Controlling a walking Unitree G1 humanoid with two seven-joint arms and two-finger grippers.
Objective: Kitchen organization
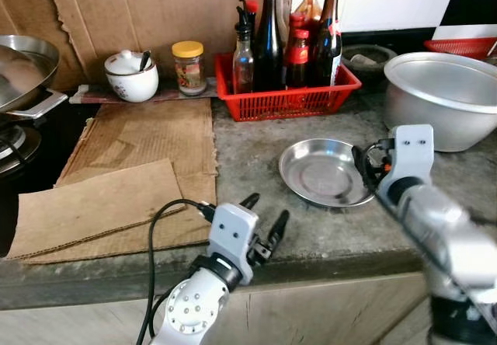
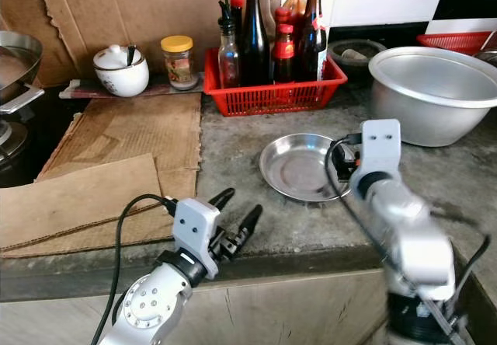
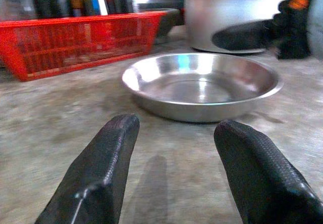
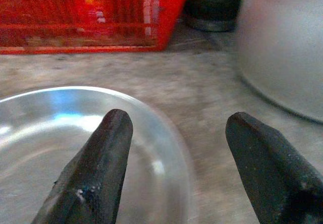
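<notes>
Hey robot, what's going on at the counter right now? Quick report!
Right gripper open, straddling the steel plate rim. Left gripper open, low on the countertop, aimed at the plate. Big metal bowl and red basket stand close by.

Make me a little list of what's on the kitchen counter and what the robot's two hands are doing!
Place: grey stone counter, cardboard sheets on its left part
Steel plate: empty, lying flat in the middle of the counter
Red basket: behind the plate, holding dark sauce bottles
Big metal bowl: to the right of the plate
White pot and yellow-lid jar: at the back, left of the basket
Left gripper: fingers open, near the counter's front edge, pointing at the plate
Right gripper: fingers open, at the plate's right rim
</notes>
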